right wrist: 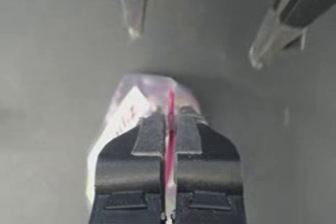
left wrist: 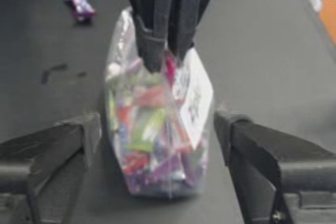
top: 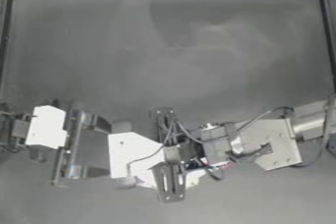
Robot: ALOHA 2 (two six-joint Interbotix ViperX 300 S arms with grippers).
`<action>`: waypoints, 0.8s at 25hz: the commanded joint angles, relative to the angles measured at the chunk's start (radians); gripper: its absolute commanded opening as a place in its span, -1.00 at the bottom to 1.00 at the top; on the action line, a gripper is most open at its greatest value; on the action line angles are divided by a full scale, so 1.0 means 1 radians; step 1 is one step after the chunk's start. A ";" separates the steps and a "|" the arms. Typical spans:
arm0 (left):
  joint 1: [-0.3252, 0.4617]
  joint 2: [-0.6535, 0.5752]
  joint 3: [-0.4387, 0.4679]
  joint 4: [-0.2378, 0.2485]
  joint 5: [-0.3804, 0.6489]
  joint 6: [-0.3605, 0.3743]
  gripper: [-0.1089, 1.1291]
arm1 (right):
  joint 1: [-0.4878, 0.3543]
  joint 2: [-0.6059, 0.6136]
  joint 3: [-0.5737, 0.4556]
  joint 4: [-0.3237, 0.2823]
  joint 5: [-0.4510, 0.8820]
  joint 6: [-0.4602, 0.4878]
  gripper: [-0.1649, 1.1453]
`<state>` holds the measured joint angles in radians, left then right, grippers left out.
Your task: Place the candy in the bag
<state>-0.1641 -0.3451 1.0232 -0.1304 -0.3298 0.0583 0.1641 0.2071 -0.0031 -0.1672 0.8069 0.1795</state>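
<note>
Candy (left wrist: 79, 4) loose on table, bag (left wrist: 157, 129) pinched in right hand (right wrist: 169, 120), between wide-open left hand (left wrist: 157, 139).

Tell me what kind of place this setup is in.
Probably a robot lab bench: a bare dark table with a raised rim, and two arms. The right gripper pinches a clear plastic bag of colourful sweets between the open left gripper.
</note>
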 commanded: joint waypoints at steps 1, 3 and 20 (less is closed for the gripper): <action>-0.008 0.025 -0.040 -0.005 -0.031 0.002 0.78 | 0.002 -0.046 -0.003 -0.003 -0.009 0.002 -0.66; -0.011 0.048 -0.051 -0.009 -0.048 0.002 0.75 | 0.003 -0.044 -0.003 -0.003 -0.011 0.002 -0.66; -0.014 0.129 -0.107 -0.015 -0.080 0.005 0.59 | 0.011 -0.046 0.003 -0.002 -0.021 0.002 -0.66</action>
<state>-0.1779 -0.2025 0.9373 -0.1442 -0.4019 0.0614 0.1718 0.2056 0.0092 -0.1672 0.7900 0.1795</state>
